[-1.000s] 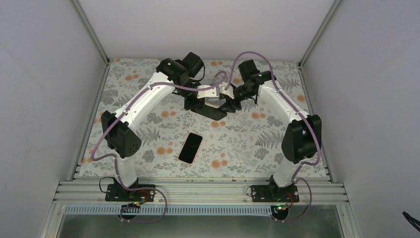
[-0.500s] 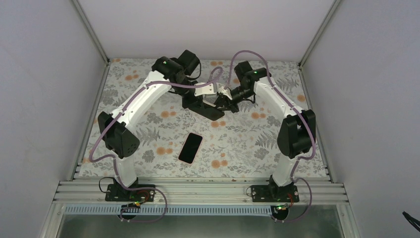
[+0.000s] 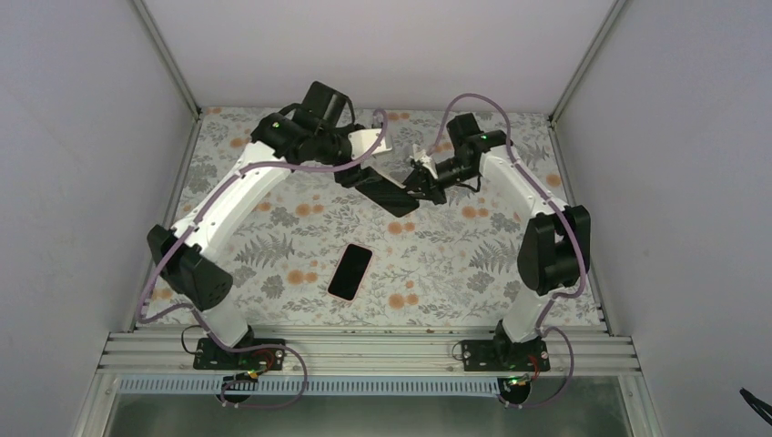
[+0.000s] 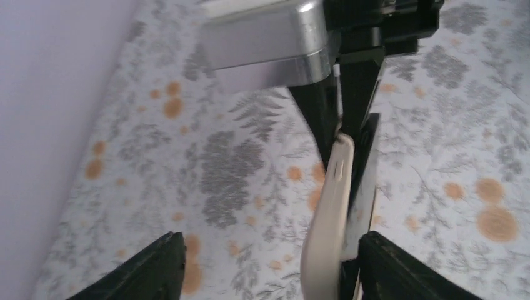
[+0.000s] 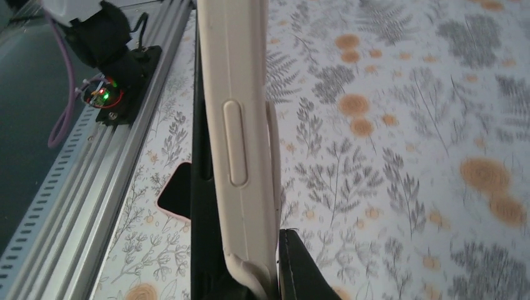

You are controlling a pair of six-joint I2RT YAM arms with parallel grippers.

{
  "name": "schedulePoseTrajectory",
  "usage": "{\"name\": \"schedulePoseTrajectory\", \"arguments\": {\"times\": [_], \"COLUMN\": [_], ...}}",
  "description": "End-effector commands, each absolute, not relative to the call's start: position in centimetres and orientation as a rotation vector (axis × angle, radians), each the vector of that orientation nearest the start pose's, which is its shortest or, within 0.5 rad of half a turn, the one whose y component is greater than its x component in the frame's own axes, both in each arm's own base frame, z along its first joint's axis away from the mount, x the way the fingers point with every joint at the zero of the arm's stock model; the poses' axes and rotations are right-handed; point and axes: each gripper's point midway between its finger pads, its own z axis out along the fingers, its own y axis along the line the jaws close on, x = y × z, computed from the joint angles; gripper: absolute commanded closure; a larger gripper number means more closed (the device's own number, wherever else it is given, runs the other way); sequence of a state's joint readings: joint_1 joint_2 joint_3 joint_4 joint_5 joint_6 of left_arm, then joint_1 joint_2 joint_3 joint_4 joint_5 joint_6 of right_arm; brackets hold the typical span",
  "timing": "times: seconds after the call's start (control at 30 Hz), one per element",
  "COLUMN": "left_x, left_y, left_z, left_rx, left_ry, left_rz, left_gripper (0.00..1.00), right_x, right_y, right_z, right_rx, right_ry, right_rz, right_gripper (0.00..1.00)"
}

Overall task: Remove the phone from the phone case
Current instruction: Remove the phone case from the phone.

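**Phone case** point(image 5: 240, 137): cream, with a moulded side-button strip. It is held off the table at rear centre, between the two wrists, and both wrist cameras see it edge-on. From above its broad face reads black. Whether anything sits inside it cannot be told.

**Right gripper** point(image 4: 345, 134): its jaws are closed on one end of the phone case, one black finger point(image 5: 303, 272) on either side of the cream edge.

**Left gripper** point(image 4: 272, 240): its jaws are spread wide. Its fingers point(image 4: 159, 269) show at the bottom corners of the left wrist view. The free end of the case lies between them, nearer the right-hand one. Contact cannot be confirmed.

**Phone** point(image 3: 350, 271): a dark screen with a thin pink rim. It lies flat and face up on the table, slightly tilted. It sits midway between the arms, nearer their bases than the case and well apart from it. Neither gripper touches it. One corner also shows in the right wrist view, past the edge of the case.

**Table** point(image 3: 473, 264): the top has a grey fern and orange flower print.

**Rail** point(image 3: 364, 350): ribbed aluminium along the near edge, carrying both arm mounts.

**Arm base** point(image 5: 103, 94): black, with green and red lights showing, seen beyond the case from the right wrist.

**Walls** point(image 3: 82, 137): plain pale panels close in the left, right and rear sides. The left arm's elbow is near the left panel.
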State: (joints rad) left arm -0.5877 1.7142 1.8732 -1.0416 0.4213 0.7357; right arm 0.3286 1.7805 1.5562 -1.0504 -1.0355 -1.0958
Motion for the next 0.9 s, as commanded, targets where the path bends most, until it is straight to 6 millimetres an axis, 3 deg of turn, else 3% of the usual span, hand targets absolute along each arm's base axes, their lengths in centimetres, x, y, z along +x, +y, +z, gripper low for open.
{"name": "schedulePoseTrajectory", "arguments": {"times": [0.0,0.07,0.13,0.23,0.33,0.43,0.53,0.67,0.87], "left_x": [34.9,36.1,37.9,39.9,39.6,39.7,39.6,39.7,40.6], "left_y": [-28.3,-26.7,-24.9,-23.8,-26.1,-28.9,-32.0,-35.3,-35.9], "left_z": [34.1,34.8,36.2,37.8,38.0,37.9,37.6,36.2,35.5], "left_rx": [1.435,1.349,1.215,1.008,0.952,0.919,0.927,0.971,0.944], "left_ry": [1.656,1.647,1.618,1.554,1.466,1.441,1.434,1.448,1.472], "left_rz": [-0.254,-0.112,0.074,0.245,0.268,0.205,0.079,-0.027,-0.062], "left_gripper": [0.25,0.18,0.17,0.17,0.17,0.18,0.18,0.19,0.20], "right_x": [32.9,35.0,35.8,39.1,40.7,42.8,43.7,46.1,46.9], "right_y": [24.5,23.6,22.9,23.0,23.2,23.9,25.4,25.5,25.6], "right_z": [23.2,24.2,25.9,27.4,30.4,32.1,32.9,32.8,33.8], "right_rx": [-1.432,-1.308,-1.231,-0.975,-0.823,-0.708,-0.728,-0.632,-0.597], "right_ry": [1.669,1.727,1.714,1.900,1.880,1.911,1.929,1.995,1.976], "right_rz": [1.140,1.130,1.187,1.146,1.089,1.032,1.037,1.029,0.997], "right_gripper": [0.97,0.97,0.97,0.97,0.97,0.97,0.97,0.97,0.97]}}
